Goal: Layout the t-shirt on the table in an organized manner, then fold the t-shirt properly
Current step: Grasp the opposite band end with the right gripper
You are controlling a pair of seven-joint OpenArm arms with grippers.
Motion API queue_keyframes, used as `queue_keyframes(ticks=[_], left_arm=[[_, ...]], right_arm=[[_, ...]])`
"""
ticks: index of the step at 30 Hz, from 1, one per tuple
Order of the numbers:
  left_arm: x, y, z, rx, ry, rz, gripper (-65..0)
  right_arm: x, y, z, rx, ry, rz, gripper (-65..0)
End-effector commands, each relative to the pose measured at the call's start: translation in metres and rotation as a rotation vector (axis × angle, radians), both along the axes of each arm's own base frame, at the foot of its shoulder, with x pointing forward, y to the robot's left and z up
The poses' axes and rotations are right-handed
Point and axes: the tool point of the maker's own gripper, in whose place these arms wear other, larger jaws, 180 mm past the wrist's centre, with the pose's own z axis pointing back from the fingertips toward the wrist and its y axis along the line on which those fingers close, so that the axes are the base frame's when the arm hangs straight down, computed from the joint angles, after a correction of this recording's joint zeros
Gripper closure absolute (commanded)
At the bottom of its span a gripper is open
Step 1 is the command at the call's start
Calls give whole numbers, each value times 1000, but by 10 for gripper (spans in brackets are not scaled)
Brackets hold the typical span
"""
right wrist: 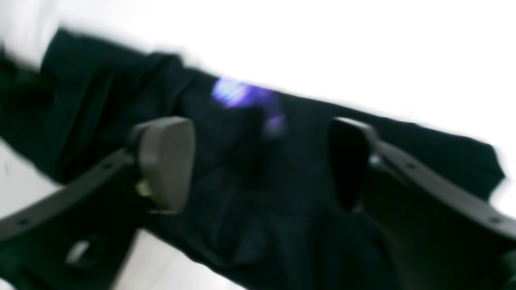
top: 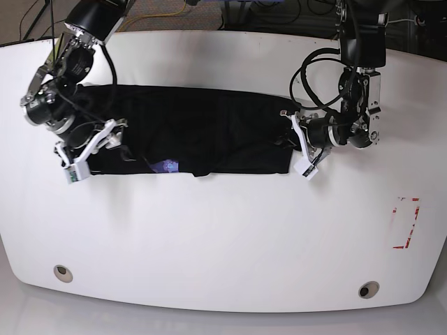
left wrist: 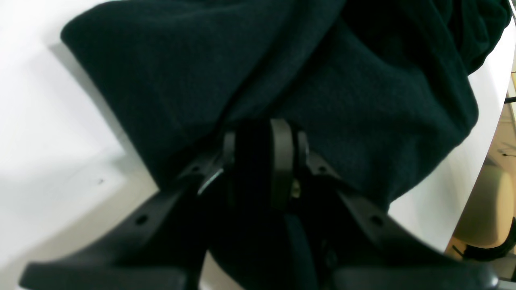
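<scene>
T-shirt [top: 202, 129] lies as long dark band across far half of table [top: 223, 237], purple patch [top: 167, 166] showing at near edge. Left gripper [left wrist: 264, 161] clenched on cloth fold at band's end, fabric bunched between pads. Right gripper [right wrist: 258, 161] released, jaws spread wide over other end, nothing between pads; view blurred. Red marking [top: 405, 223] on table, well apart from shirt. Two round holes [top: 63, 273] near front edge.
</scene>
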Motion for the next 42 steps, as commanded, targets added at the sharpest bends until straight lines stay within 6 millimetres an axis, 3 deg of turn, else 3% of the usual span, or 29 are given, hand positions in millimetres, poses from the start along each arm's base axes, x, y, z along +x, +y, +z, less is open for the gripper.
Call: queue_keyframes(ticks=[1,4,9,15,22,27,33,42], left_arm=[[-15,28,-23,168,80,-21,-93],[-15,28,-23,168,80,-21,-93],[-15,28,-23,168,80,-21,-93],[-15,28,-23,169,80,-21,-93],[-15,29,-23,169,81,-21,-93],[-15,29,-23,169,81,-21,-93],[-15,29,-23,169,81,-21,-93],[-15,29,-23,169,81,-21,-93]], right_arm=[[6,-25,18,17,-51,-69,-587],[4,-56,16,74,-36,-170,-648],[4,-103,10,144,-23,-284,-650],[-1,-141,-11,242,46,-365,-650],[-7,-165,-39,335,116,-420,-650],[-8,-166,-59,393,148,-440,-650],[-11,-152,-76,392,194,-411,-650],[-11,-108,-102,442,251,-356,-650]])
